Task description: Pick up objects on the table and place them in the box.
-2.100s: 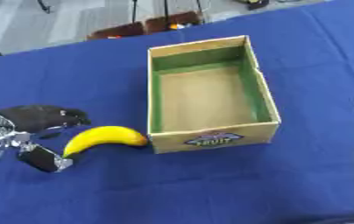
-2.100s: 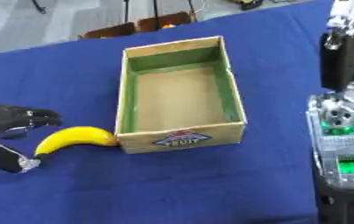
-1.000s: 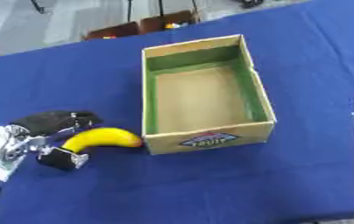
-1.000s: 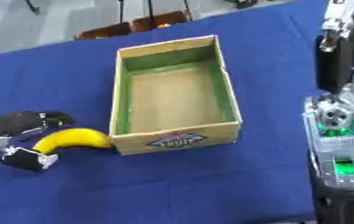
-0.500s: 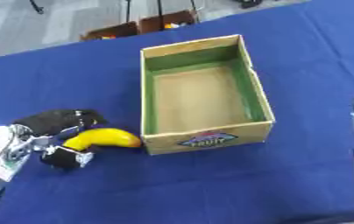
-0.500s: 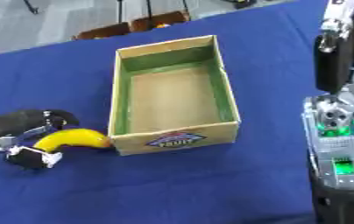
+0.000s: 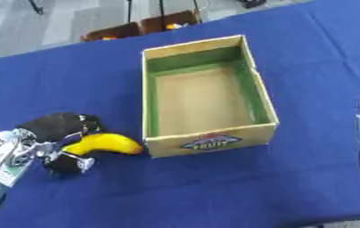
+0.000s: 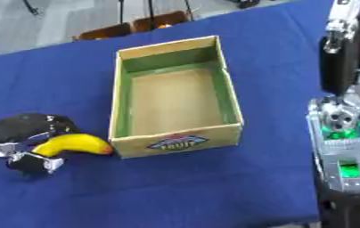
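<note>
Our left hand [image 7: 57, 133] curls round the banana [image 7: 104, 144], apparently pinching it, just beside the box [image 7: 255, 87]; our right hand's fingers we cannot tell.

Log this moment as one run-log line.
left hand: closing on yellow banana, grasp unconfirmed | banana: on blue tablecloth, beside cardboard fruit box | box: empty | right hand: in view at right edge

Matt cardboard box [image 7: 206, 138] on blue cloth [image 7: 214, 191]; smooth banana [image 7: 105, 143].
</note>
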Controlling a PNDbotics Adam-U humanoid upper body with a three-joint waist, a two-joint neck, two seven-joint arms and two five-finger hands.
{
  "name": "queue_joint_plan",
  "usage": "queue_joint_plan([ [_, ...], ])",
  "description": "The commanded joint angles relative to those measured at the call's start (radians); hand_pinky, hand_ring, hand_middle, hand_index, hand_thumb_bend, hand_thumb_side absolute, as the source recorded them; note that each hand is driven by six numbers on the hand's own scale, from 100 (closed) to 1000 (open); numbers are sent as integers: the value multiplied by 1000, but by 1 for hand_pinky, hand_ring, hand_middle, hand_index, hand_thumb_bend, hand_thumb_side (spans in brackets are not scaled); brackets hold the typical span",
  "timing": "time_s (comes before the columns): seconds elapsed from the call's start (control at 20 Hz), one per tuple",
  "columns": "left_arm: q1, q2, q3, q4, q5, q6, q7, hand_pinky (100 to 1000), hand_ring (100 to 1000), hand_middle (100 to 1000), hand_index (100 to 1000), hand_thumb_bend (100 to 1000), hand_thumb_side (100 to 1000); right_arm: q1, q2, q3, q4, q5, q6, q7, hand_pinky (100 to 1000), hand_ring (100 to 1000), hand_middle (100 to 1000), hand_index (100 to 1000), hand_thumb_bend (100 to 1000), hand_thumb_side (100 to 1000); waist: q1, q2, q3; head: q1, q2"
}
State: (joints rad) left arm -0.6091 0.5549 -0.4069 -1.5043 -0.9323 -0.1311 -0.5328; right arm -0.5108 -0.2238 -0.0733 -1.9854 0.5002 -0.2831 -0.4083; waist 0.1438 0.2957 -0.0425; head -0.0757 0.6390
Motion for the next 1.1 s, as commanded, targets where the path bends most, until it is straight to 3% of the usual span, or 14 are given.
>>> queue_joint_plan([
  [0.05, -17, 15, 0, -1, -29, -7, 22, 470, 637, 774, 870, 117, 329, -17, -10, 1, -15, -8, 0, -4, 772, 852, 601, 884, 100, 896, -5, -14, 0, -2, -11],
  [0.7, -20, 11, -6, 25, -44, -1, 56, 371, 533, 627, 760, 100, 344, -19, -10, 2, -15, -10, -1, -5, 772, 850, 600, 885, 100, 896, -7, -14, 3, -3, -10],
  [1.1, -18, 25, 7, 8, -50, 16, 41, 362, 518, 614, 744, 100, 346, -19, -9, 2, -15, -10, -1, -8, 772, 850, 601, 885, 100, 894, -9, -18, 7, -4, -6],
])
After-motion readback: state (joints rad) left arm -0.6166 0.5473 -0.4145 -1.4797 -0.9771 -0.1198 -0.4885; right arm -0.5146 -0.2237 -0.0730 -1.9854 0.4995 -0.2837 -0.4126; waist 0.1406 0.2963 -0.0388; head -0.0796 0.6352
